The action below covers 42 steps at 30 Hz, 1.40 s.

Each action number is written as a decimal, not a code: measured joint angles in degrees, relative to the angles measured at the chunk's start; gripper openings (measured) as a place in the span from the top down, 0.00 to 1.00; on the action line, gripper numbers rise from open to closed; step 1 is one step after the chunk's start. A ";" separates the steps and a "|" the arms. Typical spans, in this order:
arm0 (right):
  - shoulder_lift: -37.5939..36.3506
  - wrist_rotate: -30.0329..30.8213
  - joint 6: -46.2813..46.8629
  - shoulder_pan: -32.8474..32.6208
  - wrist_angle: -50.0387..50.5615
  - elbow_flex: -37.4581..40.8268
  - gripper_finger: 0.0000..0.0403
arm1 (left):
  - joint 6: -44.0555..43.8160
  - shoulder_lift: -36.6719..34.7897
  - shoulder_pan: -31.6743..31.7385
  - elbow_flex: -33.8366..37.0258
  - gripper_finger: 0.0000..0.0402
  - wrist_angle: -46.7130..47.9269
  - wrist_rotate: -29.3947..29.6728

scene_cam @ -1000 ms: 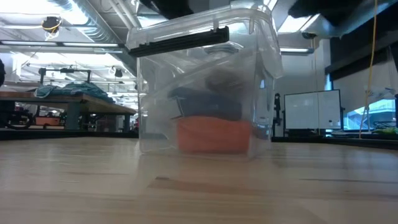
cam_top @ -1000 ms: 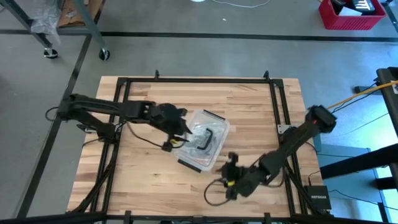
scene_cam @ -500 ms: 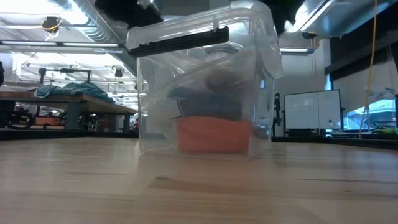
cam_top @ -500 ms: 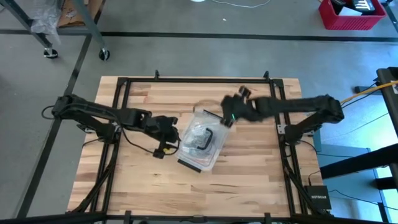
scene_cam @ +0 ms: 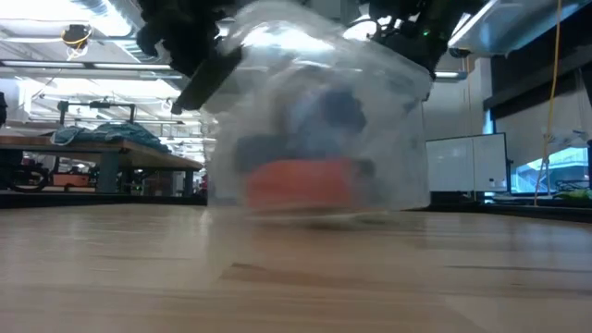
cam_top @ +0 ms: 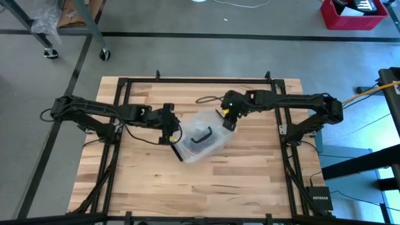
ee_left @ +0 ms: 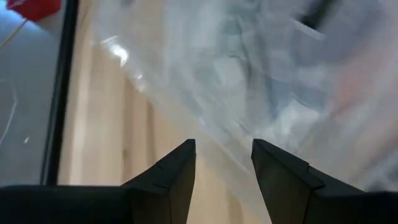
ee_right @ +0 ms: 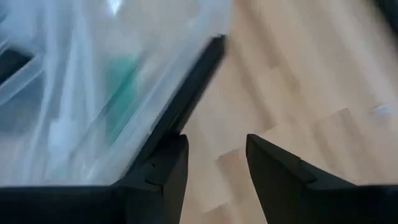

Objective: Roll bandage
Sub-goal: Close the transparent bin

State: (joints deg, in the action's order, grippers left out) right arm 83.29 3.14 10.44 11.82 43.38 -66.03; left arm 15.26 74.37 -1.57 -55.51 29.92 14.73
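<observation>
A clear plastic box (cam_top: 201, 142) with a black handle (cam_top: 200, 136) lies mid-table. Through its wall the low view shows a dark blue-grey thing (scene_cam: 340, 113) above an orange one (scene_cam: 305, 181); I cannot tell whether the dark one is the bandage. No bandage shows on the table. My left gripper (cam_top: 170, 128) is open at the box's left end, and the box's clear edge (ee_left: 205, 134) runs in between its fingers. My right gripper (cam_top: 227, 120) is open at the box's far right corner, beside the black lid strip (ee_right: 189, 93). My left gripper has its open fingers on either side of the box's clear edge (ee_left: 214, 146) at the box's left end, slanting down from the table's left. I cannot tell whether they touch it. My right gripper has one finger (ee_right: 163, 163) at the end of the black lid strip (ee_right: 180, 118), at the box's far right corner. It slants down from the far right. I cannot tell whether it touches the strip.
A black metal frame (cam_top: 200, 80) runs around the wooden table top. A thin dark loop (cam_top: 204, 99) of my right gripper's cable shows just beyond the box. Bare wood shows toward the near edge (cam_top: 200, 187).
My right gripper has swung from the table's near edge, up and over the far side, down to the box's far right corner. My left gripper has drawn back left, then returned to the box's left end. The box has turned about and shifted toward the far edge.
</observation>
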 joint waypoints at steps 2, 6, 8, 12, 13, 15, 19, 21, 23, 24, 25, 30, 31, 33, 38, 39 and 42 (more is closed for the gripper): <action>0.00 -1.22 1.36 -1.42 1.45 0.17 0.58 | 0.19 0.00 1.47 0.00 0.62 -0.17 0.24; -0.31 -0.52 2.78 -3.55 3.70 0.21 0.58 | -0.51 0.00 3.44 0.00 0.62 -1.17 3.31; -0.31 -0.18 2.78 -4.09 5.04 0.21 0.58 | -0.51 0.06 3.84 0.00 0.62 -1.68 3.56; -0.24 0.10 1.29 -3.93 14.53 -3.30 0.58 | -2.38 -0.30 3.32 -1.51 0.62 0.29 7.96; -0.24 0.53 0.78 -3.91 17.31 -5.14 0.58 | -3.85 -0.93 2.87 -2.73 0.62 1.85 8.23; -0.24 1.14 -1.25 -3.91 23.12 -9.33 0.58 | -7.03 -2.38 1.75 -6.03 0.62 5.73 8.60; -0.42 2.57 -8.16 -3.91 21.58 -15.72 0.58 | -13.64 -6.36 -0.49 -9.07 0.62 13.68 8.64; -0.44 2.03 -12.97 -3.91 12.77 -15.82 0.58 | -17.48 -8.77 -1.47 -8.84 0.62 16.89 8.50; -0.44 -2.19 -18.15 -3.91 1.92 -13.81 0.58 | -23.07 -11.59 -2.61 -7.47 0.62 20.40 8.67; -0.31 -5.47 -19.95 -3.91 -4.01 -12.12 0.58 | -26.21 -12.81 -3.24 -6.47 0.62 22.36 8.78; 0.08 -9.25 -21.25 -3.91 -10.23 -10.15 0.58 | -29.58 -14.12 -4.08 -5.30 0.62 23.75 9.00; 3.14 -17.01 -22.44 -4.02 -37.53 0.76 0.58 | -44.71 -18.68 -9.46 2.78 0.62 24.83 9.01; 3.87 -16.99 -22.34 -4.02 -42.15 2.36 0.58 | -47.34 -18.98 -10.50 4.44 0.62 24.21 8.97; 6.05 -16.82 -21.45 -4.47 -47.96 4.58 0.58 | -51.88 -18.88 -12.30 8.30 0.62 22.85 6.83; 10.61 -17.14 -21.31 -4.79 -49.63 5.28 0.58 | -54.47 -15.72 -15.74 17.27 0.62 6.54 7.16; 11.22 -17.30 -21.31 -4.78 -49.58 5.28 0.58 | -53.53 -14.88 -16.29 18.98 0.62 2.86 8.52; 12.86 -17.28 -21.43 -4.68 -50.01 5.30 0.58 | -51.55 -12.10 -16.87 22.47 0.62 -7.67 9.95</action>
State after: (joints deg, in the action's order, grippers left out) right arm 96.14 -14.14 -10.99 7.13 -6.62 -60.73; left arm -36.30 62.27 -18.44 -33.04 22.25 24.68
